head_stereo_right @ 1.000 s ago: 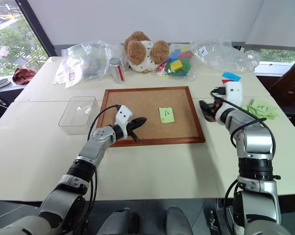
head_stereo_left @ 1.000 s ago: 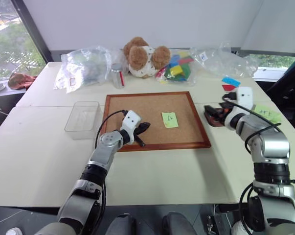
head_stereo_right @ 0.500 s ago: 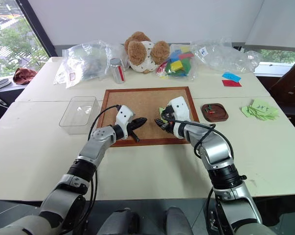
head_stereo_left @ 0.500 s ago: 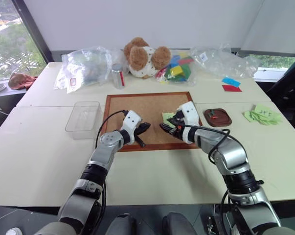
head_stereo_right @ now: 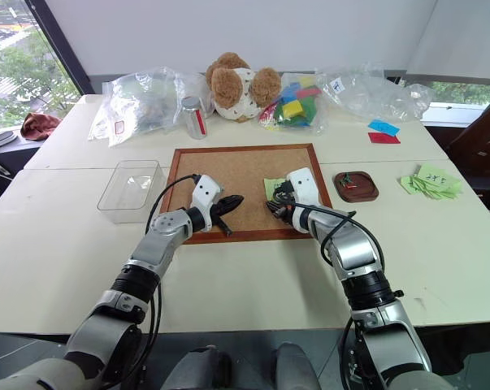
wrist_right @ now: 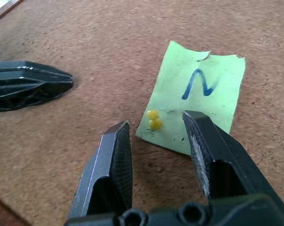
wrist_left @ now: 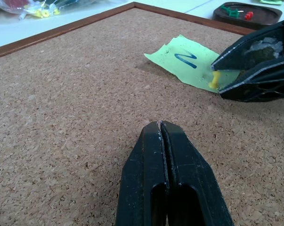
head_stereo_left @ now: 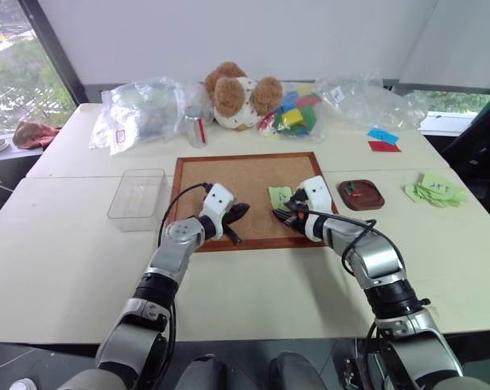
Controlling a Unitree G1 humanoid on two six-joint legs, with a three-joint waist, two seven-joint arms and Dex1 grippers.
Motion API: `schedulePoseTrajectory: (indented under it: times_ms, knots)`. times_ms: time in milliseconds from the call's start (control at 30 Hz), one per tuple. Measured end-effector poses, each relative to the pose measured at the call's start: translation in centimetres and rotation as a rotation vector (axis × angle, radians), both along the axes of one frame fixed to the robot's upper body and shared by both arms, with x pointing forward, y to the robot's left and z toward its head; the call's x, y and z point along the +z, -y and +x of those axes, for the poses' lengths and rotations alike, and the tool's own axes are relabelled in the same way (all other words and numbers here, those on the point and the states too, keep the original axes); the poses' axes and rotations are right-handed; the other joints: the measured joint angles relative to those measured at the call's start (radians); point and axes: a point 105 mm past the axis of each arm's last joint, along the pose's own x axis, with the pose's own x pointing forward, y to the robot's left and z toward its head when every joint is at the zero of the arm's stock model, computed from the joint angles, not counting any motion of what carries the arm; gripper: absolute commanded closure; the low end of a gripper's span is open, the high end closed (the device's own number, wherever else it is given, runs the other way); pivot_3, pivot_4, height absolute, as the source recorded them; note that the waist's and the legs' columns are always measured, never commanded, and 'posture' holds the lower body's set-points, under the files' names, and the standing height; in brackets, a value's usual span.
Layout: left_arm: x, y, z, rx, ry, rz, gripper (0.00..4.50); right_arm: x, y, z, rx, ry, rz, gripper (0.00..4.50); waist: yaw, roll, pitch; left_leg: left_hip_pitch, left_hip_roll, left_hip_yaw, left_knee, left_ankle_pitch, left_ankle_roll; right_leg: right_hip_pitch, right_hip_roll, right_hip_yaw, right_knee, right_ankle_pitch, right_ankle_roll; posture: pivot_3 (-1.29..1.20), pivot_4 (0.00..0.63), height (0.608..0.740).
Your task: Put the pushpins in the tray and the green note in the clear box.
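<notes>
The green note point(head_stereo_left: 279, 197) with a blue mark lies on the corkboard point(head_stereo_left: 228, 175), held by a yellow pushpin point(wrist_right: 154, 121) at its near edge. My right gripper point(wrist_right: 156, 118) is low over the board and open, with one finger on each side of that pin. My left gripper point(head_stereo_left: 237, 214) rests shut on the cork to the left of the note, holding nothing. The reddish-brown tray point(head_stereo_left: 373, 197) sits right of the board and holds a red and two green pushpins point(head_stereo_left: 352, 188). Left of the board stands the clear box point(head_stereo_left: 137, 193), with nothing in it.
A teddy bear point(head_stereo_left: 240, 93), clear plastic bags point(head_stereo_left: 143, 110), coloured blocks point(head_stereo_left: 297, 115) and a metal can point(head_stereo_left: 196, 126) line the table's far side. Blue and red slips point(head_stereo_left: 383, 140) and a pile of pale green notes point(head_stereo_left: 435, 191) lie at the right.
My right gripper swung left from over the tray down to the note on the corkboard, and its jaws narrowed around the yellow pin. The left arm stayed still.
</notes>
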Motion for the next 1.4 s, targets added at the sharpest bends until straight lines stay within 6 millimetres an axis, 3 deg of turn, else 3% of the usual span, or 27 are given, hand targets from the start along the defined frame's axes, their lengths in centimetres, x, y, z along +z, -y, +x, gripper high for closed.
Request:
schedulePoseTrajectory:
  times_ms: [67, 167, 233, 267, 633, 867, 1133, 1233, 1400]
  knots:
    - [0.0, 0.0, 0.0, 0.001, 0.000, 0.000, 4.50, -0.1, -0.2, 0.1, 0.001, -0.005, 0.007, 2.59, 0.000, 0.000, 0.000, 0.000, 0.000, 0.000, 0.000, 0.000, 0.000, 0.000, 0.000, 0.000, 0.000, 0.000, 0.000, 0.00, 0.150, 0.740]
    - [0.0, 0.0, 0.0, 0.000, 0.000, -0.001, 4.50, -0.1, -0.3, 0.3, -0.001, -0.008, 0.016, 3.43, 0.000, 0.000, 0.000, 0.000, 0.000, 0.000, 0.000, 0.000, 0.000, 0.000, 0.000, 0.000, 0.000, 0.000, 0.000, 0.00, 0.150, 0.740]
    - [0.0, 0.1, 0.0, 0.000, 0.000, -0.002, 4.50, -0.1, -0.2, 0.4, -0.003, -0.007, 0.021, 4.28, 0.000, 0.000, 0.000, 0.000, 0.000, 0.000, 0.000, 0.000, 0.000, 0.000, 0.000, 0.000, 0.000, 0.000, 0.000, 0.00, 0.150, 0.740]
    - [0.0, 0.1, 0.0, 0.001, 0.000, -0.002, 4.50, -0.1, -0.2, 0.4, 0.000, -0.006, 0.024, 4.45, 0.000, 0.000, 0.000, 0.000, 0.000, 0.000, 0.000, 0.000, 0.000, 0.000, 0.000, 0.000, 0.000, 0.000, 0.000, 0.00, 0.150, 0.740]
    - [0.1, 0.2, -0.1, -0.002, 0.000, -0.004, 4.50, 0.4, 0.0, 0.2, 0.001, -0.014, 0.020, 4.45, 0.002, 0.000, 0.000, -0.002, 0.000, 0.000, -0.001, 0.000, -0.001, -0.002, 0.000, 0.000, 0.000, 0.000, 0.000, 0.00, 0.150, 0.740]
    - [0.1, 0.2, -0.1, -0.003, -0.001, -0.004, 4.50, 6.3, 0.4, -0.2, 0.012, 0.151, 0.023, 4.45, 0.002, 0.000, 0.000, -0.004, 0.000, 0.000, 0.000, 0.000, -0.001, -0.004, 0.000, 0.000, 0.000, 0.000, 0.000, 0.00, 0.150, 0.740]
    - [0.6, 0.4, 0.3, -0.002, -0.065, -0.070, 4.50, 7.5, 0.0, -2.7, 0.091, 0.172, -0.035, 4.45, 0.005, 0.000, 0.000, -0.005, 0.000, 0.000, 0.001, -0.001, 0.002, -0.003, 0.000, 0.000, 0.000, 0.000, 0.000, 0.00, 0.150, 0.740]
    - [1.1, 0.6, 0.4, -0.009, -0.155, -0.154, 3.64, 7.4, -0.2, -3.5, 0.122, 0.175, -0.066, 4.50, 0.006, 0.000, 0.000, -0.007, 0.000, -0.001, 0.001, -0.001, 0.002, -0.005, 0.000, -0.001, 0.000, 0.000, 0.000, 0.00, 0.150, 0.740]
    - [4.0, 2.4, 0.1, -0.088, -0.348, -0.372, 1.13, 7.5, -0.4, -4.6, 0.182, 0.194, -0.153, 4.50, 0.003, -0.003, 0.002, -0.017, 0.000, -0.002, 0.003, 0.002, -0.003, -0.014, 0.000, -0.002, 0.000, 0.000, 0.001, 0.00, 0.150, 0.740]
